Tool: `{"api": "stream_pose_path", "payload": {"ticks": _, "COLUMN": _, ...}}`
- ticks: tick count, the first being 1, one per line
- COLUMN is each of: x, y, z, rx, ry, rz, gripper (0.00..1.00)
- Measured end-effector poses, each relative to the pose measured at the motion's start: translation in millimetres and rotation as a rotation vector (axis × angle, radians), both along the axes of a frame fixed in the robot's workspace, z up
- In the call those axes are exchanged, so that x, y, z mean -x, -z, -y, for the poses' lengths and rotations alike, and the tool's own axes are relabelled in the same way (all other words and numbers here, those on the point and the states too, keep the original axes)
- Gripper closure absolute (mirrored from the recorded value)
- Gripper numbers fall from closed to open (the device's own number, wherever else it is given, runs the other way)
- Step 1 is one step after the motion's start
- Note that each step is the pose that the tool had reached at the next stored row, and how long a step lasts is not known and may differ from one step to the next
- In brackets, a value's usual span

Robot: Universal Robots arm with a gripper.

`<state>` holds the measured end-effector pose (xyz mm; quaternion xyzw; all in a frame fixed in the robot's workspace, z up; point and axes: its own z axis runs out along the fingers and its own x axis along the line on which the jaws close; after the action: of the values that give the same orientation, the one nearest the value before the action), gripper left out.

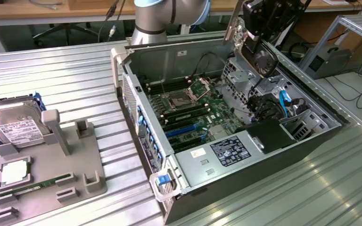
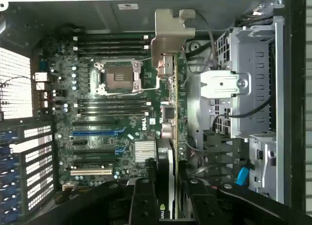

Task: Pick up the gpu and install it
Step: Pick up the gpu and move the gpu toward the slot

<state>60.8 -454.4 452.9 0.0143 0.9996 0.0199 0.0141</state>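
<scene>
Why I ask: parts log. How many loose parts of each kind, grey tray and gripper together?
Hard drive: 1
Memory stick: 1
Silver square chip: 1
gpu, held by gripper: 1
Total: 4

Bright, even room light falls on the ribbed table (image 1: 61, 80), which gives me a soft sheen. In my wrist view the vent panel (image 2: 14, 83) burns white, the gpu (image 2: 169, 44) bracket glares, and the gripper (image 2: 170, 186) sits in shadow.
</scene>
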Motion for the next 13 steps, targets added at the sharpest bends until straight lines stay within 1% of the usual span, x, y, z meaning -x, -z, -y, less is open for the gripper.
{"api": "stream_pose_path", "payload": {"ticks": 4, "x": -5.0, "y": 0.0, "z": 0.0, "rx": 0.0001, "ry": 0.0, "rz": 0.0, "gripper": 0.73}}
{"api": "stream_pose_path", "payload": {"ticks": 6, "x": -17.0, "y": 0.0, "z": 0.0, "rx": 0.0001, "ry": 0.0, "rz": 0.0, "gripper": 0.73}}
{"api": "stream_pose_path", "payload": {"ticks": 9, "x": -26.4, "y": 0.1, "z": 0.0, "rx": 0.0, "ry": 0.0, "rz": -0.0001, "gripper": 0.73}}
{"api": "stream_pose_path", "payload": {"ticks": 13, "x": -29.3, "y": 0.1, "z": 0.0, "rx": 0.0, "ry": 0.0, "rz": 0.0, "gripper": 0.73}}
